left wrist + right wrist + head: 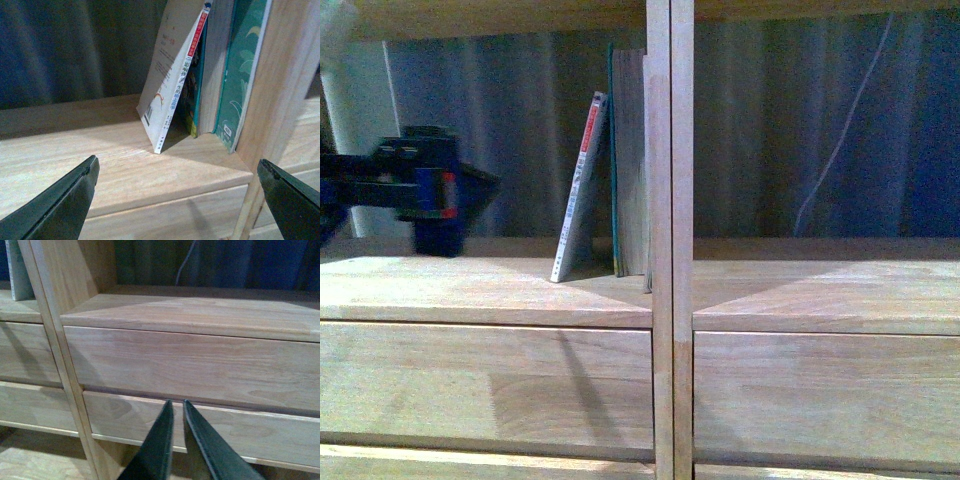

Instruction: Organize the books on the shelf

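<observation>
Three books stand in the left compartment of the light-wood shelf (470, 285). The thin book with a white-grey, red-marked spine (582, 190) (175, 90) leans rightwards onto the taller teal volume (628, 160) (242, 65). That volume stands upright, with the third book between it and the centre divider (670, 200). My left gripper (485, 190) (177, 160) is open and empty, hovering over the shelf board to the left of the books. The right gripper (177, 404) is shut on nothing, low before the right column's drawer fronts (190, 365), and does not show in the front view.
A dark curtain hangs behind the shelf, with a thin white cable (840, 140) running down behind the right compartment. A white post (355, 110) stands at the far left. Drawer fronts (490, 385) lie below the boards. Wooden floor (30, 460) shows under the shelf.
</observation>
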Action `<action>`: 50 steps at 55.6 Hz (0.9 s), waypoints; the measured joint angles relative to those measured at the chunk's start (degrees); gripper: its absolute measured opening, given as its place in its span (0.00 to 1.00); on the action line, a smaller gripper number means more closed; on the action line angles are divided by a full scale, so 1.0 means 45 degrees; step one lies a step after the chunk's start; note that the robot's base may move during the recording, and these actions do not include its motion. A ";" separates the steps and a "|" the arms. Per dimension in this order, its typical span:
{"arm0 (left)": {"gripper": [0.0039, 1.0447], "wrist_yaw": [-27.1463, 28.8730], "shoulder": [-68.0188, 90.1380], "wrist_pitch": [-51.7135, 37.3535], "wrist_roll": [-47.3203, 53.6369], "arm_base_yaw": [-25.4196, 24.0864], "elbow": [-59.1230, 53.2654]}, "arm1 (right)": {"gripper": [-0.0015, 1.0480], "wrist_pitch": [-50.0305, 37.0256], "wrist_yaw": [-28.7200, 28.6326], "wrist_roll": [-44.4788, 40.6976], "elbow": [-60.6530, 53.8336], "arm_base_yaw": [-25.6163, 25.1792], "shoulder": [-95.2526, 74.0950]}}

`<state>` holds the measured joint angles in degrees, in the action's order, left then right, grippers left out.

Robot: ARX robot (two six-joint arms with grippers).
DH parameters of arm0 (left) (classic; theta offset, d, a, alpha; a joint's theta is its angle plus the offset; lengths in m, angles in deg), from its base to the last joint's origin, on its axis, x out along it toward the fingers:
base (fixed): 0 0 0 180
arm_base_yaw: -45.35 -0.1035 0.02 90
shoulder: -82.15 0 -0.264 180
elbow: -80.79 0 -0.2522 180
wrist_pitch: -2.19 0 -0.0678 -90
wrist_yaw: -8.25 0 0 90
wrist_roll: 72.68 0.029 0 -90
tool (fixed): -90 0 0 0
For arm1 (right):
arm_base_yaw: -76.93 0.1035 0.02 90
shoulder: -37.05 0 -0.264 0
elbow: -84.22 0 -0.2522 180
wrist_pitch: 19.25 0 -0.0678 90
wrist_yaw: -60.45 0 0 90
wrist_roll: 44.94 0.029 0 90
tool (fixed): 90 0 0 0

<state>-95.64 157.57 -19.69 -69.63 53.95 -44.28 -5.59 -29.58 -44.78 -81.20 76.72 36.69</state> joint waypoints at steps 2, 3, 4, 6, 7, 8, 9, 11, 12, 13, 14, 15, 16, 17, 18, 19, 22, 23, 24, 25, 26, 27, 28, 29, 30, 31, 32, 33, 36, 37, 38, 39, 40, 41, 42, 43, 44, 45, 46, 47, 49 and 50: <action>0.93 -0.0321 -0.0612 -0.0063 0.0000 -0.0345 -0.0559 | 0.33 0.0000 0.0000 -0.0005 0.0000 0.0000 0.0000; 0.93 -0.0578 -0.1015 -0.0131 -0.0010 -0.0602 -0.0937 | 0.36 0.0000 0.0000 0.0000 0.0000 0.0000 0.0000; 0.93 -0.0704 -0.1214 -0.0146 -0.0039 -0.0738 -0.1122 | 0.38 0.0000 0.0000 -0.0005 0.0000 0.0000 0.0000; 0.93 -0.1287 -0.2021 -0.0151 -0.0107 -0.1321 -0.1855 | 0.44 0.0000 0.0000 0.0000 0.0000 0.0000 0.0000; 0.93 -0.1593 -0.2443 -0.0141 -0.0155 -0.1651 -0.2239 | 0.47 0.0000 0.0000 -0.0005 0.0000 0.0000 0.0000; 0.93 -0.1928 -0.2837 -0.0117 -0.0204 -0.1977 -0.2599 | 0.51 0.0000 0.0000 0.0000 0.0000 0.0000 0.0000; 0.93 -0.2467 -0.3449 -0.0058 -0.0325 -0.2526 -0.3147 | 0.55 0.0000 0.0000 -0.0005 0.0000 0.0000 0.0000; 0.93 -0.3390 -0.4396 -0.0078 -0.0413 -0.3468 -0.4075 | 0.64 0.0000 0.0000 -0.0005 0.0000 0.0000 0.0000; 0.93 -0.3774 -0.4736 -0.0160 -0.0481 -0.3861 -0.4444 | 0.67 0.0000 0.0000 0.0000 0.0000 0.0000 0.0000; 0.93 -0.4318 -0.5197 -0.0393 -0.0554 -0.4464 -0.5013 | 0.72 0.0000 0.0000 -0.0005 0.0000 0.0000 0.0000; 0.93 -0.4663 -0.5484 -0.0573 -0.0559 -0.4857 -0.5391 | 0.75 0.0000 0.0000 0.0000 0.0000 0.0000 0.0000; 0.93 -0.4823 -0.5600 -0.0651 -0.0559 -0.5042 -0.5561 | 0.76 0.0000 0.0000 -0.0005 0.0000 0.0000 0.0000; 0.93 -0.5168 -0.5843 -0.0806 -0.0563 -0.5435 -0.5931 | 0.79 0.0000 0.0000 -0.0005 0.0000 0.0000 0.0000; 0.93 -0.5479 -0.6047 -0.0952 -0.0559 -0.5785 -0.6280 | 0.82 0.0000 0.0000 -0.0005 0.0000 0.0000 0.0000; 0.93 -0.5625 -0.6139 -0.1015 -0.0559 -0.5945 -0.6450 | 0.84 0.0000 0.0000 -0.0005 0.0000 0.0000 0.0000; 0.93 -0.5906 -0.6305 -0.1127 -0.0505 -0.6271 -0.6800 | 0.87 0.0000 0.0000 -0.0005 0.0000 0.0000 0.0000; 0.93 -0.6708 -0.6567 -0.1365 -0.0457 -0.7014 -0.7660 | 0.94 0.0000 0.0000 0.0000 0.0000 0.0000 0.0000; 0.93 -0.7019 -0.6572 -0.1481 -0.0461 -0.7291 -0.7985 | 0.94 0.0000 0.0000 0.0000 0.0000 0.0000 0.0000; 0.93 -0.7286 -0.6547 -0.1588 -0.0457 -0.7528 -0.8276 | 0.94 0.0000 -0.0005 0.0000 0.0000 0.0000 0.0000; 0.93 -0.7426 -0.6518 -0.1583 -0.0350 -0.7708 -0.8524 | 0.93 0.0000 0.0000 0.0000 0.0000 0.0000 0.0000; 0.93 -0.7509 -0.6489 -0.1486 -0.0243 -0.7883 -0.8733 | 0.93 0.0000 0.0000 0.0000 0.0000 0.0000 0.0000; 0.93 -0.7699 -0.6450 -0.1457 -0.0112 -0.8053 -0.8932 | 0.93 0.0000 0.0000 0.0000 0.0000 0.0000 0.0000; 0.93 -0.8024 -0.6334 -0.1389 -0.0068 -0.8218 -0.9005 | 0.93 0.0000 0.0000 0.0000 0.0000 0.0000 0.0000; 0.93 -0.8189 -0.6290 -0.1321 0.0034 -0.8306 -0.9020 | 0.93 0.0000 0.0000 -0.0005 0.0000 0.0000 0.0005; 0.93 -0.8388 -0.6164 -0.1336 0.0058 -0.8456 -0.9034 | 0.93 0.0005 -0.0005 0.0000 0.0000 0.0000 0.0005; 0.93 -0.8340 -0.6135 -0.1428 0.0117 -0.8495 -0.9083 | 0.93 0.0000 0.0000 0.0000 0.0000 0.0000 0.0005; 0.91 -0.8199 -0.6135 -0.1506 0.0078 -0.8490 -0.9097 | 0.93 0.0005 -0.0005 0.0000 0.0000 0.0000 0.0005; 0.88 -0.7626 -0.6178 -0.1744 0.0044 -0.8422 -0.9141 | 0.93 0.0005 -0.0015 0.0000 0.0000 0.0000 0.0005; 0.82 -0.6747 -0.6499 -0.1894 -0.0083 -0.8218 -0.9175 | 0.93 0.0005 0.0000 0.0000 0.0000 0.0000 0.0005; 0.78 -0.6300 -0.6766 -0.1841 -0.0233 -0.8053 -0.9185 | 0.93 0.0005 0.0000 0.0000 0.0000 0.0000 0.0005; 0.74 -0.5736 -0.7159 -0.1632 -0.0311 -0.7800 -0.9190 | 0.93 0.0005 -0.0010 0.0000 0.0000 0.0000 0.0005; 0.70 -0.5416 -0.7373 -0.1477 -0.0335 -0.7655 -0.9190 | 0.93 0.0005 -0.0010 0.0000 0.0000 0.0000 0.0005; 0.68 -0.4881 -0.7733 -0.1171 -0.0374 -0.7436 -0.9190 | 0.93 0.0005 -0.0005 0.0000 0.0000 0.0000 0.0005; 0.64 -0.4041 -0.8252 -0.0617 -0.0418 -0.7121 -0.9190 | 0.93 0.0005 -0.0005 0.0000 0.0000 0.0000 0.0005; 0.63 -0.3667 -0.8548 -0.0316 -0.0427 -0.6960 -0.9190 | 0.93 0.0005 -0.0005 0.0000 0.0000 0.0000 0.0005; 0.59 -0.2919 -0.9146 0.0243 -0.0471 -0.6654 -0.9190 | 0.93 0.0005 -0.0005 0.0000 0.0000 0.0000 0.0005; 0.56 -0.2273 -0.9734 0.0758 -0.0500 -0.6368 -0.9190 | 0.93 0.0005 0.0000 0.0000 0.0000 0.0000 0.0005; 0.54 -0.1938 -1.0054 0.1020 -0.0510 -0.6232 -0.9190 | 0.93 0.0005 0.0000 0.0000 0.0000 0.0000 0.0005; 0.51 -0.1438 -1.0618 0.1462 -0.0520 -0.5994 -0.9190 | 0.93 0.0005 -0.0005 0.0000 0.0000 0.0000 0.0005; 0.47 -0.1030 -1.1142 0.1855 -0.0529 -0.5780 -0.9190 | 0.93 0.0005 -0.0005 0.0000 0.0000 0.0000 0.0010; 0.42 -0.0520 -1.1817 0.2385 -0.0549 -0.5493 -0.9185 | 0.93 0.0005 -0.0005 0.0000 0.0000 0.0000 0.0010; 0.39 -0.0262 -1.2186 0.2701 -0.0554 -0.5328 -0.9185 | 0.93 0.0005 -0.0005 0.0000 0.0000 0.0000 0.0005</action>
<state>-96.82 102.73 -7.54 -72.12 29.97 -85.61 -5.57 -29.61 -44.78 -81.20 76.72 36.71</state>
